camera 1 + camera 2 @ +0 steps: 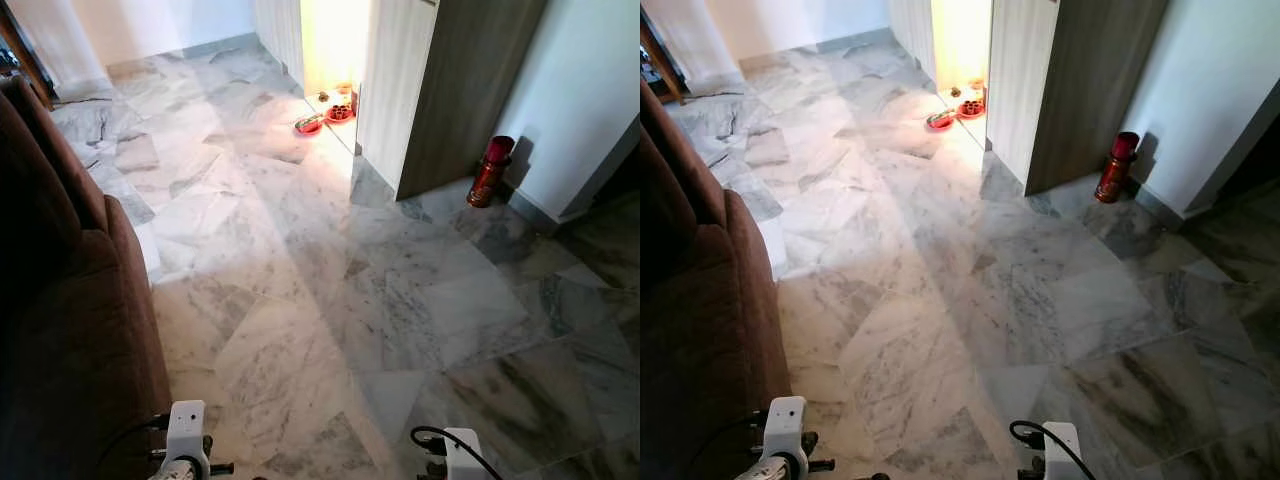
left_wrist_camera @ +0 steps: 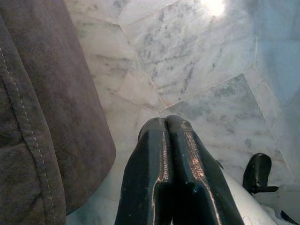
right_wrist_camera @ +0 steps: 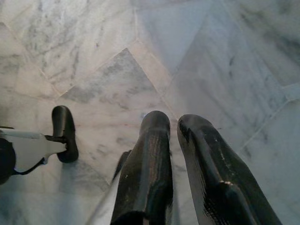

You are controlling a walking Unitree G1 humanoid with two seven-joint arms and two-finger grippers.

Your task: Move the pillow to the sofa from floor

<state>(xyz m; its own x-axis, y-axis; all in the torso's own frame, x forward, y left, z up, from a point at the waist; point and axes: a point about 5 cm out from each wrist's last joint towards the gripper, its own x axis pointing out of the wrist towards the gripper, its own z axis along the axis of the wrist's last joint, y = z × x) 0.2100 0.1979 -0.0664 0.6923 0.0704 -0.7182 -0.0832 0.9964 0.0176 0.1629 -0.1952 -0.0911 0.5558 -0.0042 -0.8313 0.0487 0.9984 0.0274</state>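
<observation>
A brown sofa (image 1: pixel 70 330) runs along my left side; its armrest and stitched seam (image 2: pixel 42 93) sit close beside my left gripper (image 2: pixel 166 123). That gripper hangs low over the marble floor (image 1: pixel 320 300), shut with its two black fingers pressed together and nothing in them. My right gripper (image 3: pixel 173 123) also hangs above the floor, open by a narrow gap with nothing between the fingers. Both white wrists, left (image 1: pixel 187 440) and right (image 1: pixel 460 455), show at the bottom edge of the eye views.
A red canister stands against the white wall at the right. Red bowls (image 1: pixel 310 124) lie on the floor by a brightly lit doorway. A wood-panelled partition (image 1: pixel 470 90) juts out between them. Open marble floor stretches ahead.
</observation>
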